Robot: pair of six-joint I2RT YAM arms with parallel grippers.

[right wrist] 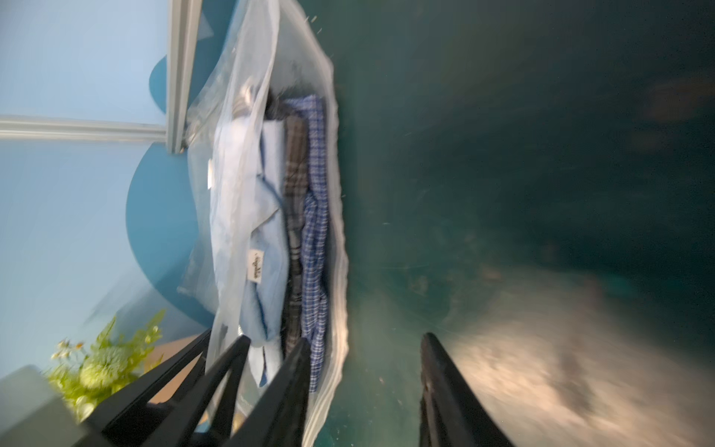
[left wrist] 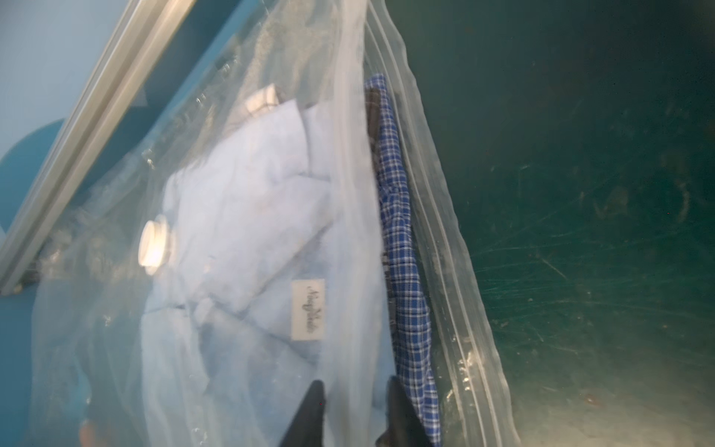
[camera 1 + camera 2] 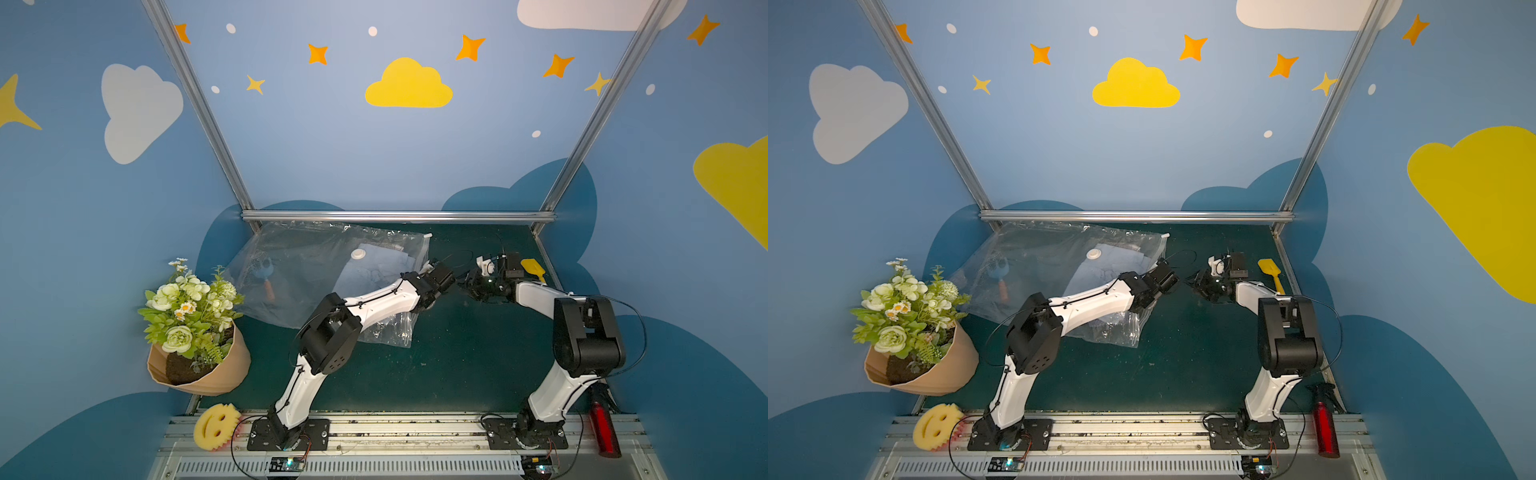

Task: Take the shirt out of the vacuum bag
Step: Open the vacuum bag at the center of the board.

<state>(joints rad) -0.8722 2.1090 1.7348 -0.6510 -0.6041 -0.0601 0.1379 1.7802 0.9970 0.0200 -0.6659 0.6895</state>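
With the vacuum bag (image 3: 307, 266) far left on the table (image 3: 457, 353), the shirt (image 2: 240, 216) inside its mouth, my left claw (image 2: 354, 387) nearly together around the upper lip (image 2: 348, 193) (gripping or not, I cannot tell) and my right claw (image 1: 365, 338) apart near the lower lip (image 1: 340, 271), slick film may slip free.

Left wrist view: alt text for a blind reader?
A clear vacuum bag lies on a green table, its mouth open, holding a folded light-blue shirt and a blue plaid shirt. The left gripper sits at the mouth.

One vacuum bag (image 3: 299, 257), three shirts (image 1: 295, 185), one bouquet (image 3: 189, 307).
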